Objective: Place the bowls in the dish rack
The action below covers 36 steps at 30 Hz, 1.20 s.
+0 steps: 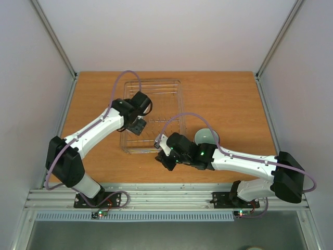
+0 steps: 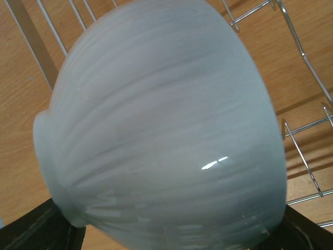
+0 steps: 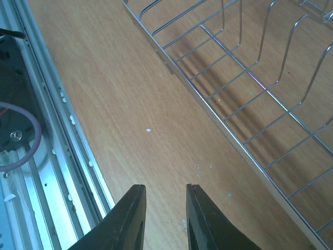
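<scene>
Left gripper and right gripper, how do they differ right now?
The left gripper is shut on a pale bowl; the right gripper holds nothing, fingers slightly apart. The left gripper hangs over the dish rack; the right gripper is over bare table beside it. Both have dark fingers.

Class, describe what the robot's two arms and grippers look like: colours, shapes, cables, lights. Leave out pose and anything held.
Left arm and right arm match: white tubular links, bulky black joints and shoulder blocks. A thin mauve cable loops along each. The right arm shows a small green light. The right gripper has two black, tapering fingers.
</scene>
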{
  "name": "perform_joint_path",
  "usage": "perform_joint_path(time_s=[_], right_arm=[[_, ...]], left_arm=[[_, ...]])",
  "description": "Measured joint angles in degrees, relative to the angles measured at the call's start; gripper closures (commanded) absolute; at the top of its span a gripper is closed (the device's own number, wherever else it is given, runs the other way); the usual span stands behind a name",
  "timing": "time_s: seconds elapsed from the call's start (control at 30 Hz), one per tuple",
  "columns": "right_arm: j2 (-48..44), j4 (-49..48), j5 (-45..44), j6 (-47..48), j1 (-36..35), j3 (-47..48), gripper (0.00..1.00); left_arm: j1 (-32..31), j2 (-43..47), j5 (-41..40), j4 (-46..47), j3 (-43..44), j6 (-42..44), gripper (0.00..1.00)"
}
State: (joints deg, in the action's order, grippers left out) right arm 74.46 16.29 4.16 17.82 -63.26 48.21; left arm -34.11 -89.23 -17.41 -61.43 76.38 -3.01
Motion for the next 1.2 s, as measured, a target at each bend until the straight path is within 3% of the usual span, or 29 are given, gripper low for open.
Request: perform_joint_path(time_s=[0.53,0.6,0.83,0.9,1.07,1.2], right_arm=[[-2.2,0.0,-2.2,0.0,0.0,-1.9,0.75],[-2.7,0.0,-2.4,0.0,0.0,-2.0,0.75],[-4.1,0.2,-3.1,-0.2,0.0,-2.8,0.75],[-4.4,0.2,-3.3,-0.3,0.0,-2.8,0.76],[-6.2,0.2,-5.5,-0.4,0.0,-3.2,0.75],[-8.4,0.5,-8.1,-0.5,0.0,-3.6,0.75]], left_arm=[[-6.1,-4.5,-3.3,0.6,0.5,-0.1,0.97],[-7.2,-4.8,-3.8,0.6,0.7,-0.1,0.89],[-9.0,-5.4,-3.6,0.6,1.2,0.5,0.34],[-9.0,-5.4,-3.4,0.6,1.2,0.7,0.23],[-9.1,-5.4,-1.2,1.0,1.2,1.7,0.03],[-9.7,-5.7,2.2,1.0,1.2,2.2,0.01]])
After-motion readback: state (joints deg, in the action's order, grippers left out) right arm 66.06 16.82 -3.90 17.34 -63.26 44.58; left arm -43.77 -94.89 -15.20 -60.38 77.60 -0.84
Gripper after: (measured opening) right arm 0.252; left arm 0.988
